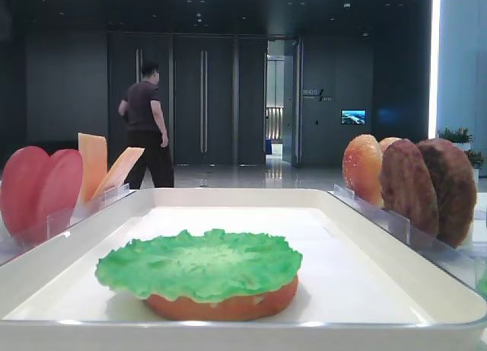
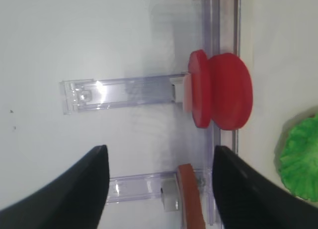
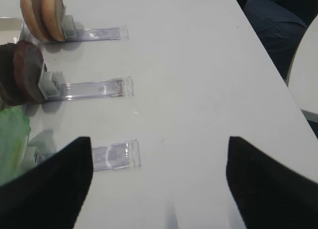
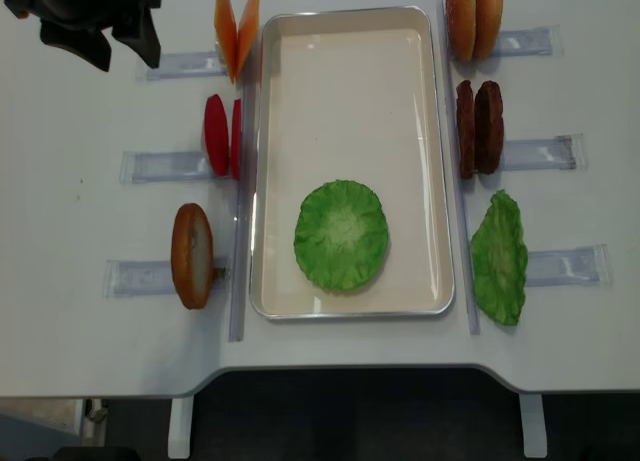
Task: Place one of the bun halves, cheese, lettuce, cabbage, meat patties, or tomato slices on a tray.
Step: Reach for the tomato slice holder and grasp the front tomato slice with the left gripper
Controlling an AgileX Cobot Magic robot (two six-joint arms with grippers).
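The white tray point(image 4: 262, 161) holds a ruffled green lettuce point(image 4: 341, 234) lying on an orange bun half point(image 1: 228, 307). Left of the tray, cheese point(image 4: 237, 26), tomato slices point(image 4: 222, 136) and another bun half point(image 4: 192, 256) stand in clear holders. On the right stand two bun halves point(image 4: 474, 19) and the meat patties point(image 4: 479, 126). My left gripper point(image 2: 160, 157) is open above the table, with the edge-on bun half point(image 2: 191, 199) below it, nearer the right finger, and the tomato slices point(image 2: 221, 95) ahead. My right gripper point(image 3: 159, 144) is open over bare table.
A paler green leaf point(image 4: 499, 258) lies over the right front holder. That clear holder point(image 3: 117, 156) sits by my right gripper's left finger. My dark left arm point(image 4: 90, 16) is at the far left corner. A person point(image 1: 144, 122) walks in the background.
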